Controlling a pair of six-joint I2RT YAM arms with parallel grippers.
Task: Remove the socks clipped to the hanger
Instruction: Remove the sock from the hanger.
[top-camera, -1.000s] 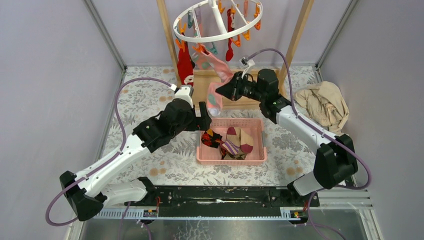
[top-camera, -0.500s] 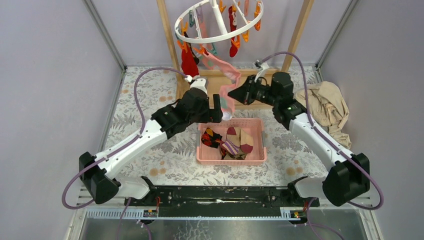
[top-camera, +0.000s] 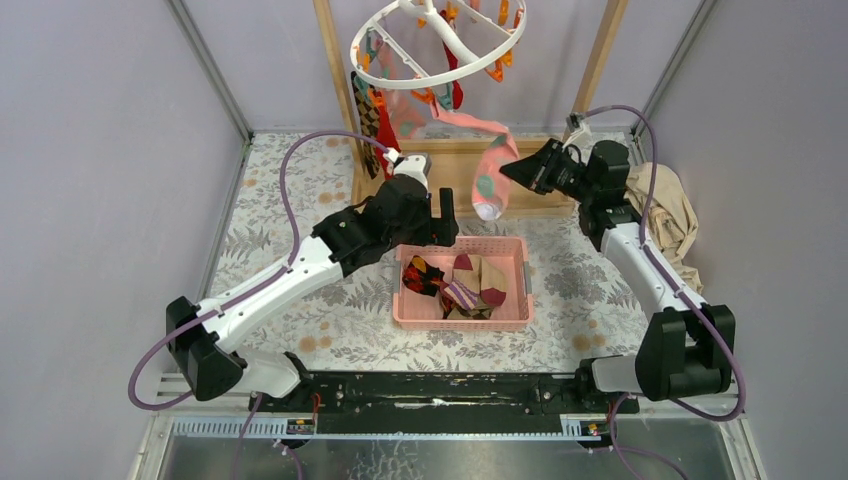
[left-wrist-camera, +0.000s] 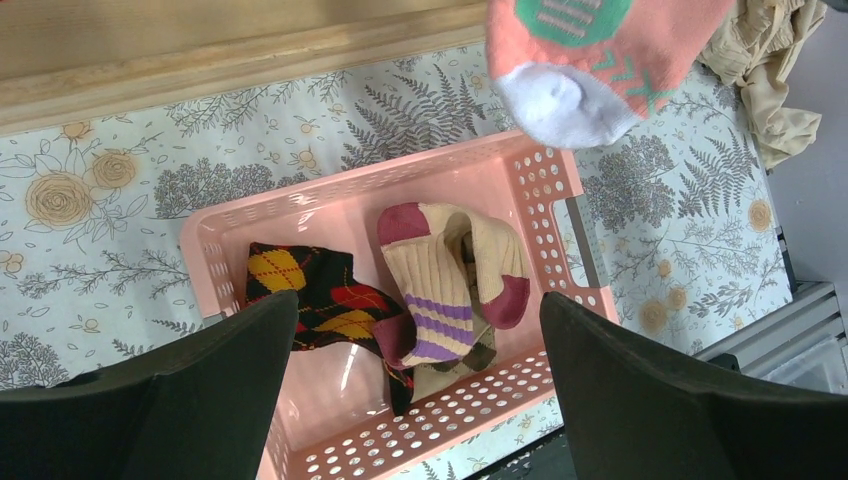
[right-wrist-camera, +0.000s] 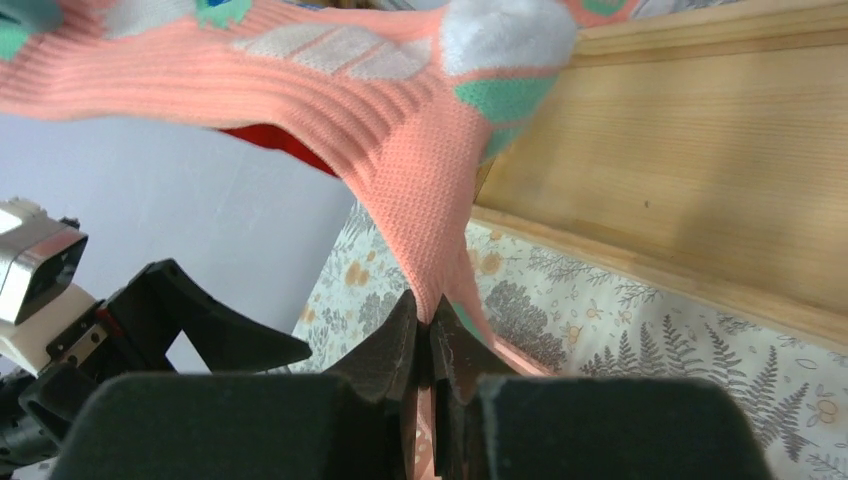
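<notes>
The white ring hanger (top-camera: 372, 78) hangs tilted at the top centre with orange and teal clips. A pink sock (top-camera: 478, 135) with teal and white patches stretches from a clip to my right gripper (top-camera: 508, 166), which is shut on it (right-wrist-camera: 425, 240). Its white toe hangs down (left-wrist-camera: 560, 100). A red sock (top-camera: 385, 128) and a dark argyle sock (top-camera: 366, 113) hang at the hanger's left. My left gripper (top-camera: 445, 215) is open and empty above the pink basket's far left corner.
The pink basket (top-camera: 463, 318) holds several socks, among them a black argyle one (left-wrist-camera: 310, 295) and a tan striped one (left-wrist-camera: 440, 280). A wooden frame (top-camera: 335, 70) holds the hanger. A beige cloth (top-camera: 665, 215) lies at the right.
My right gripper has pulled the pink sock rightwards and back, stretching it and turning the hanger. My left gripper has moved right to the basket's far left corner.
</notes>
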